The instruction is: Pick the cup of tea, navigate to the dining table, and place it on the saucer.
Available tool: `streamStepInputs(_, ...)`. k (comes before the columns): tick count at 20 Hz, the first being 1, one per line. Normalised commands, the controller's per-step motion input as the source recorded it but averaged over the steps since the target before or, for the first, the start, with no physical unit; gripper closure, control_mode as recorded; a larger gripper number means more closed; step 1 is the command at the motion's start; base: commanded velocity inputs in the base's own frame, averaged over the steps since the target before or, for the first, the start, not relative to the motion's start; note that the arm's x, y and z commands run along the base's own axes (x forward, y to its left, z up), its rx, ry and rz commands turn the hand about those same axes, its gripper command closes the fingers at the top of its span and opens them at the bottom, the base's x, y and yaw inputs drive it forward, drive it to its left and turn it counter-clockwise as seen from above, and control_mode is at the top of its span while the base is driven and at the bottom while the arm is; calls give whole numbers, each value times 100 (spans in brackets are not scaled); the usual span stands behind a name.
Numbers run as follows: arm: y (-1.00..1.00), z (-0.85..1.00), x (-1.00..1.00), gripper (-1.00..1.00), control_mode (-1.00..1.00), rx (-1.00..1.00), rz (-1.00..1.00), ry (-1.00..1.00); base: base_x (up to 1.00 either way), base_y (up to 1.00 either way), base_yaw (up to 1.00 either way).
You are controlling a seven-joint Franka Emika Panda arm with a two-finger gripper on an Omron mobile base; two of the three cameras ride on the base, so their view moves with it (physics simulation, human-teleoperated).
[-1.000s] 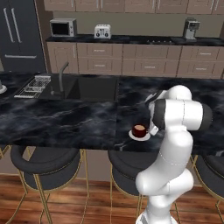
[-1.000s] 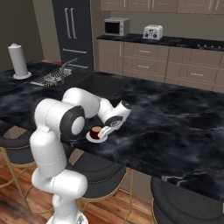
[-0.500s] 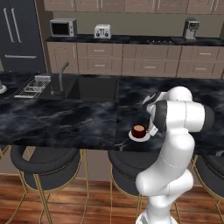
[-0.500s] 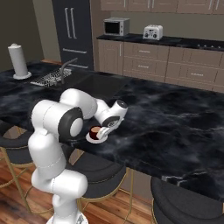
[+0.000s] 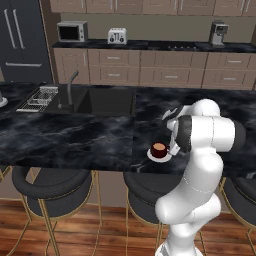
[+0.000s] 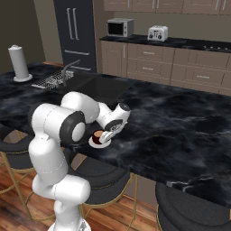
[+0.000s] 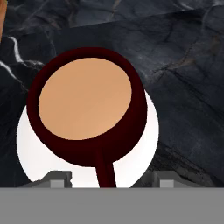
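Cup of tea (image 7: 85, 105) sits on saucer (image 7: 144, 157), handle at 6 o'clock in hand view, running down between the fingertips. Gripper (image 7: 105, 179) jaws, clamped a sec ago, now apart w/ gap either side of handle — cup released. Saucer rests near dining table (image 5: 70, 140) front edge. Placement looks done; arm prob. just needs to back off.

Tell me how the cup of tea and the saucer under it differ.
The cup of tea is dark maroon; the saucer is plain white. The cup is a walled vessel holding light brown liquid, with a thin handle; the saucer is a flat disc. The saucer is slightly wider, its rim showing around the cup. Both are round, and the cup sits on the saucer on the dining table.
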Motion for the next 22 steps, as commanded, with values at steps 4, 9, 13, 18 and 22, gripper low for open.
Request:
streamStepInputs(4, 0, 27, -7, -100, -100, 0, 0, 0, 0, 0, 0)
streamStepInputs(9, 0, 84, -22, -100, -100, 0, 0, -4, 0, 0, 0)
streamStepInputs(13, 0, 100, -63, -100, -100, 0, -3, -5, 0, 0, 0)
streamStepInputs(18, 13, 84, -96, -100, -100, 0, -21, -1, 0, 0, 0)
streamStepInputs(22, 22, 78, -100, -100, -100, 0, -34, 0, 0, 0, 0)
